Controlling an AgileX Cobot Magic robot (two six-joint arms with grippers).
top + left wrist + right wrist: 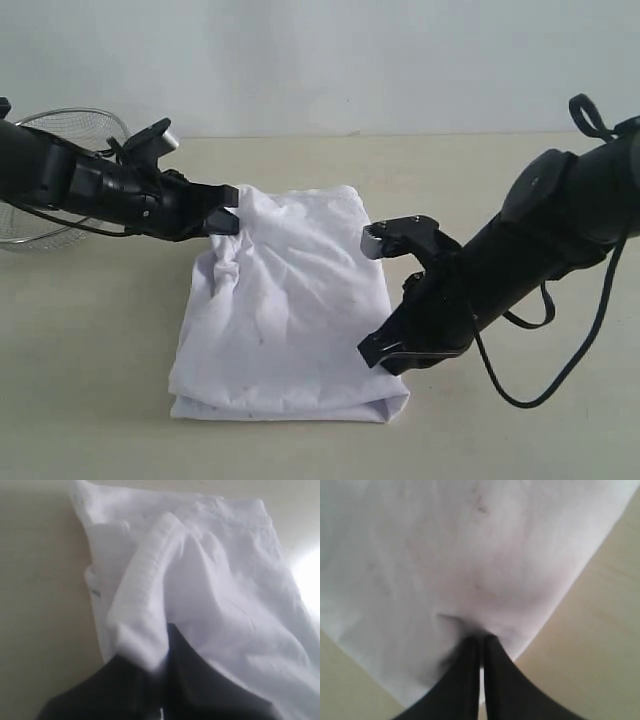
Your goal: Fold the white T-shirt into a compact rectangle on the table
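The white T-shirt (285, 300) lies folded in a tall block on the table (90, 400), plain side up, lettering hidden. My left gripper (232, 210) is shut on the shirt's far left corner; the left wrist view shows a ribbed hem (145, 580) pinched between its black fingers (200, 680). My right gripper (372, 352) sits at the shirt's right edge, low down. In the right wrist view its fingers (465, 680) are pressed together on a small pucker of cloth (455, 622).
A round wire-mesh basket (60, 130) stands at the far left behind the left arm. A black cable (570, 370) loops down from the right arm over the table. Bare tabletop lies in front of the shirt and on both sides.
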